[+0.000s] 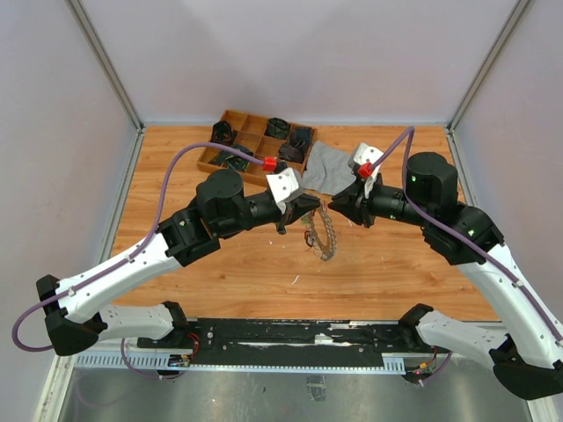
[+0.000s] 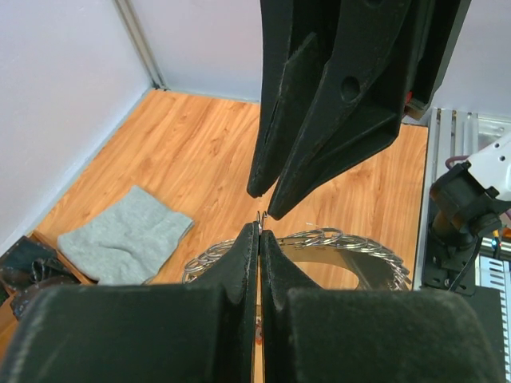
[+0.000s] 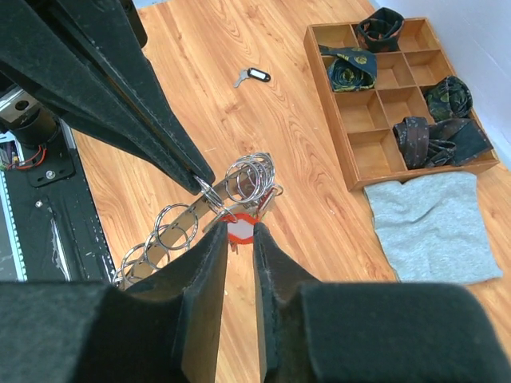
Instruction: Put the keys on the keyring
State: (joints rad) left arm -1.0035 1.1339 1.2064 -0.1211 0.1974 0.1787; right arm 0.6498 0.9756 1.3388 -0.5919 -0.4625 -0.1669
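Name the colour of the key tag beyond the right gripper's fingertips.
Key tag: red, white face; clearest in right wrist view.

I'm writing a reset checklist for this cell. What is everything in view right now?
keyring: one, silver, crowded with rings, mid-table between the grippers
red-tagged key: one, silver, at the keyring, beyond the right gripper's fingertips
black-tagged key: one, silver, loose on the table
wooden tray: one, brown, compartmented, far side of the table
dark rolled items: at least five, in tray compartments
grey cloth: one, grey, beside the tray
table: one, wood-grain
left gripper: one, black, shut on a ring of the keyring
right gripper: one, black, fingers narrowly apart
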